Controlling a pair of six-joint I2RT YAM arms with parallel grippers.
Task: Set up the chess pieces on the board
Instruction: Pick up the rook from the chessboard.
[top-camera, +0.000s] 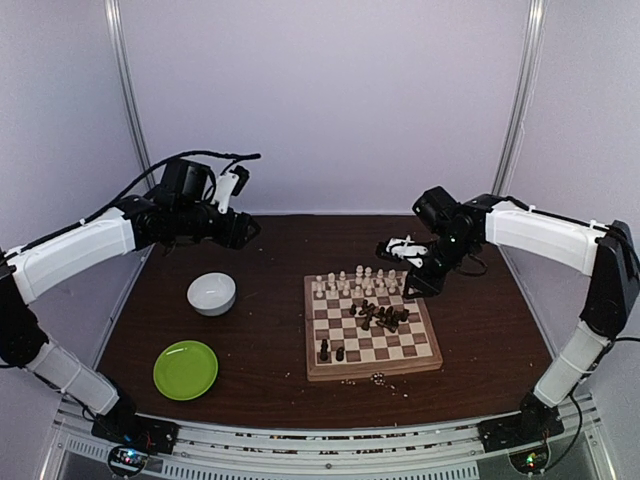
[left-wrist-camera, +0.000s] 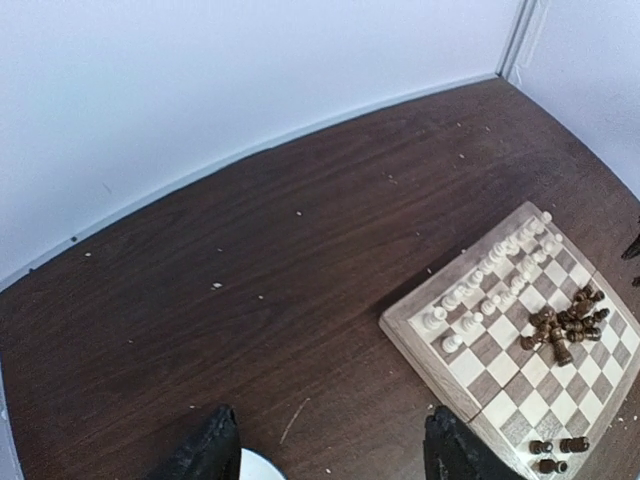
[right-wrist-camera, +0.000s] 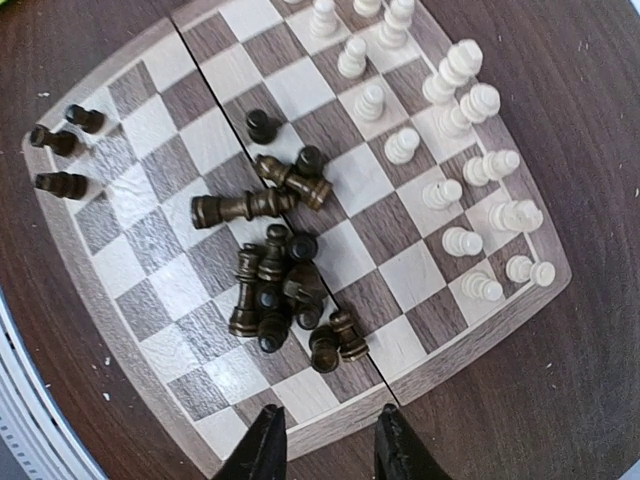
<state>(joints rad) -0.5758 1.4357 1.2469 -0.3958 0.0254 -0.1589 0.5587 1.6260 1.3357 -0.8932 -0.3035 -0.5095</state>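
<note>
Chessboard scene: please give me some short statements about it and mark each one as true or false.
The cream pieces stand in two rows at the far edge of the board. True.
The dark pieces are lined up in rows. False: most lie heaped near the middle.
The white bowl sits on the board. False: it stands on the table.
The green plate lies nearer the arm bases than the bowl. True.
The right pincer holds a dark piece. False: its jaws are apart and empty.

table (top-camera: 260, 330): dark brown wood grain, smooth, faint sheen
board (top-camera: 350, 373): wood, tan frame, smooth satin squares
dark chess pieces (right-wrist-camera: 285, 285): turned wood, glossy brown
pale chess pieces (right-wrist-camera: 441, 192): wood, cream, softer sheen
bowl (top-camera: 212, 293): white, glossy
plate (top-camera: 185, 369): green, glossy, plastic-looking
</note>
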